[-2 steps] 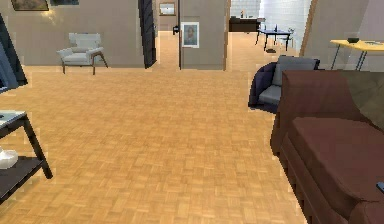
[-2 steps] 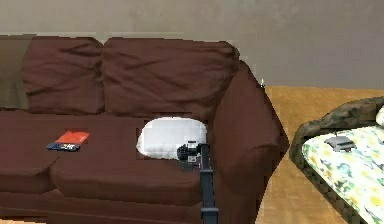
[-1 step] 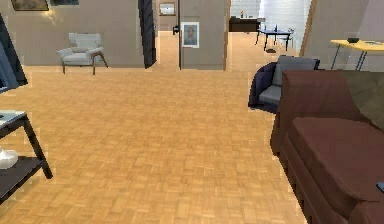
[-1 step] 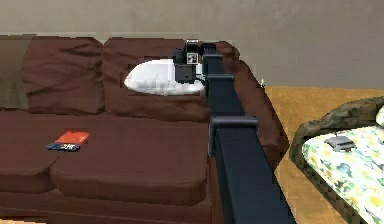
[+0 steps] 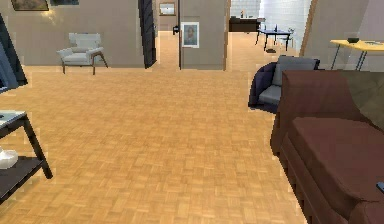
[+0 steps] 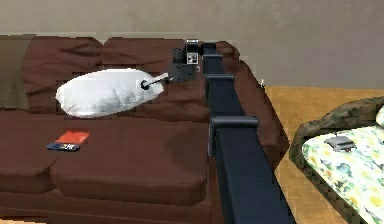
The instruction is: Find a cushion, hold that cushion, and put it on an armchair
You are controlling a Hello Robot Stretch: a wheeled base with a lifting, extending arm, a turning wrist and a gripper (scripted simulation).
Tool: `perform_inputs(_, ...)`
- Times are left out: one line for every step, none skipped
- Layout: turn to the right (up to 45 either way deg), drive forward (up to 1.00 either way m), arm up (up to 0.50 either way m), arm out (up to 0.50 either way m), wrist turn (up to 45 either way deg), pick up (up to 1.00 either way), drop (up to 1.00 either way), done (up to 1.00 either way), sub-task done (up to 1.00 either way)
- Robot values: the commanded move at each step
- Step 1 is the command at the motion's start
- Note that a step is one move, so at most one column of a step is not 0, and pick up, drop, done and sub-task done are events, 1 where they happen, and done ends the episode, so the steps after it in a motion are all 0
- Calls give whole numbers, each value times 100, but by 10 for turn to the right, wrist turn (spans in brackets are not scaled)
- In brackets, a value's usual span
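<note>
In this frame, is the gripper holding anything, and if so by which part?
Yes. The gripper is holding the white cushion, by its end nearest the arm, above the brown sofa.

Soft, even light in the forward view: the floor (image 5: 150,130) is bright, with a faint shadow under the grey armchair (image 5: 82,52). Brightest is the window (image 5: 285,12) in the far room. In the arm side view the sofa (image 6: 130,150) is dark, the cushion (image 6: 100,95) pale and bright in front of it, the wall (image 6: 300,40) dull grey.
</note>
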Motion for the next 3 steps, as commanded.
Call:
perform_inputs(0, 0, 0, 0, -450, 0, 0, 0, 0)
perform_inputs(0, 0, 0, 0, -450, 0, 0, 0, 0)
perform_inputs(0, 0, 0, 0, -60, 0, 0, 0, 0)
